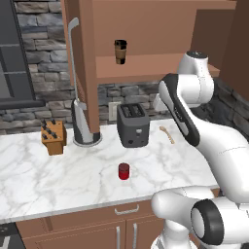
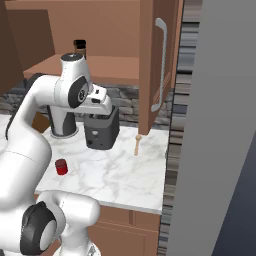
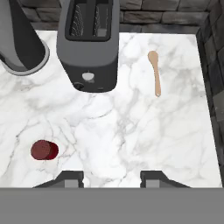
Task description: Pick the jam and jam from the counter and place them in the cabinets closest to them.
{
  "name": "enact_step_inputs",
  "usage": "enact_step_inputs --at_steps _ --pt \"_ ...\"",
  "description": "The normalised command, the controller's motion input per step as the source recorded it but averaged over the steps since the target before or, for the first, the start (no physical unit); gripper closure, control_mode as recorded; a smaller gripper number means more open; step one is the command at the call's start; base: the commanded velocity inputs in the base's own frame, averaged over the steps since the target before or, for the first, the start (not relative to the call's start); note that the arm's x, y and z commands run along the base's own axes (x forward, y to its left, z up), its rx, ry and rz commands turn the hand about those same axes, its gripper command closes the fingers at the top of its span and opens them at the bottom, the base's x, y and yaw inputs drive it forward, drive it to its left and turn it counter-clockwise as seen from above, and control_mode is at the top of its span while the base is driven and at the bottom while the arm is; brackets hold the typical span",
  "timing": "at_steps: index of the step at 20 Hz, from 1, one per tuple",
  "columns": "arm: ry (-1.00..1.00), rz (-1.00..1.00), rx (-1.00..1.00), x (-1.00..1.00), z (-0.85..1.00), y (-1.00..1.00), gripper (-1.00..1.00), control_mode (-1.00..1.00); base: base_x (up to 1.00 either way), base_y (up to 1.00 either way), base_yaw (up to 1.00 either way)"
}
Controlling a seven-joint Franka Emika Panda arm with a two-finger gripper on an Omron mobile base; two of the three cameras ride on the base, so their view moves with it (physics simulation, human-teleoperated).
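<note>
Starting at your left in the left base view, you have one wooden knife block [image 1: 53, 137] on the marble counter [image 1: 44, 180], then one tall grey appliance [image 1: 82, 124] standing on a round base beside it, partly behind the open cabinet door [image 1: 83, 58] with its long silver bar handle [image 1: 73, 48]. Next comes one dark grey toaster [image 1: 133, 124] with two slots, and in front of it, well apart toward the counter's front edge, one small dark red jam jar [image 1: 124, 171] standing upright; you can count only this one jar on the counter. To the right of the toaster lies one wooden spoon [image 1: 167, 133], flat on the marble. Above, the wall cabinet [image 1: 146, 29] stands open, and on its shelf board [image 1: 151, 65] you see one dark brown cup [image 1: 120, 51] with a tan band. From the hand view, the gripper [image 3: 111, 178] hangs above the counter with its two fingertips [image 3: 70, 178] spread wide apart and nothing between them; the jam jar [image 3: 44, 150] sits low and to the left of them, the toaster [image 3: 89, 43] above, the spoon [image 3: 154, 72] to the upper right. In the right base view you see one more open cabinet door [image 2: 159, 65].
</note>
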Motion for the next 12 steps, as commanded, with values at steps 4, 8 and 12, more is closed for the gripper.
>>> enact_step_inputs --at_steps 4,8,12 --pt "0.01 0.0 0.01 -0.08 -0.03 0.02 -1.0 -1.0 0.0 0.0 0.0" --pt "0.0 0.0 0.0 -0.28 -0.02 0.09 -1.0 -1.0 0.0 0.0 0.0" --pt "-0.04 0.01 0.0 -0.4 -0.03 0.04 -1.0 -1.0 0.0 0.0 0.0"
